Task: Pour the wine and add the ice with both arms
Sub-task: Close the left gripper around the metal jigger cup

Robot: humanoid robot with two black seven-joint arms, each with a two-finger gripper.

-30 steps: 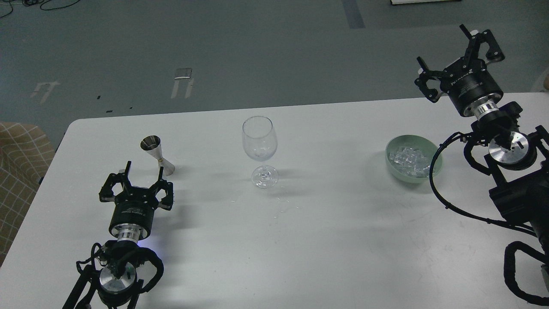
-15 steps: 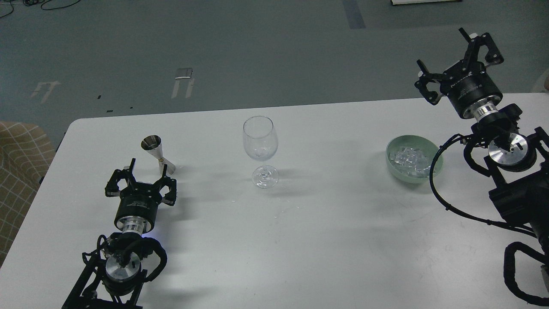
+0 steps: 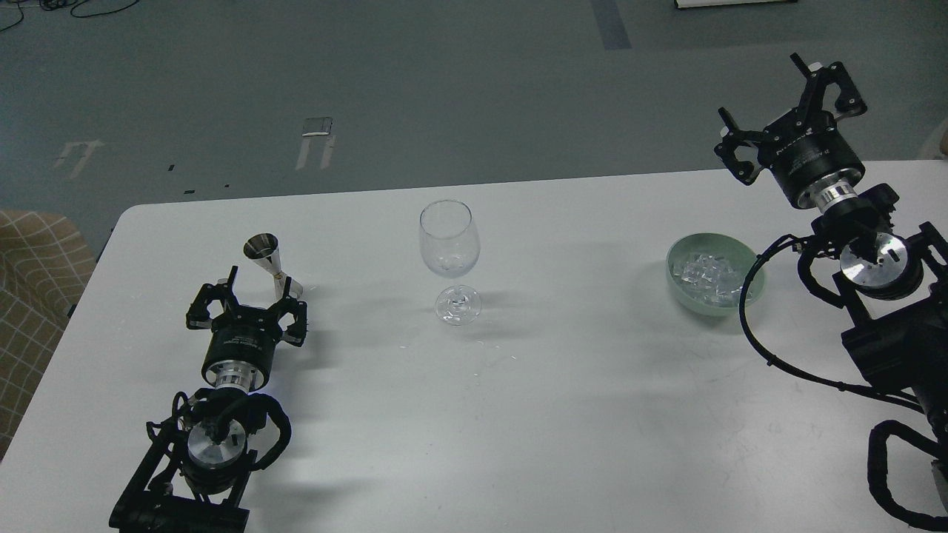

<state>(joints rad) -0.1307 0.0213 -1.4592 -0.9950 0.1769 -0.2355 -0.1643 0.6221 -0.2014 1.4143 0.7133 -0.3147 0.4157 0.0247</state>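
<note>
Grey floor with pale tape marks lay beyond a white table (image 3: 563, 414) that filled most of the head view. Taking the wine glass (image 3: 449, 259) near the table's middle as the landmark, the right arm (image 3: 881, 311) rose from the lower right corner, well to the right of the glass, with black cable looping beside it. The left arm (image 3: 215, 437) came in from the lower left, well to the left of the glass and nearer the viewer. A pale green bowl (image 3: 748, 300) sat well to the right of the glass, just beside the right arm's cable loop, and the ice (image 3: 707, 275) lay heaped inside it as small clear cubes. The glass itself stood upright and looked empty. The right gripper (image 3: 766, 96) was raised beyond the table's far edge, farther right than the bowl, fingers spread wide with nothing between them. The left gripper (image 3: 256, 280) hung to the left of the glass, fingers parted, gripping nothing. A small steel jigger (image 3: 269, 263) stood left of the glass, its lower part behind the left gripper's right fingertip; contact could not be told.
</note>
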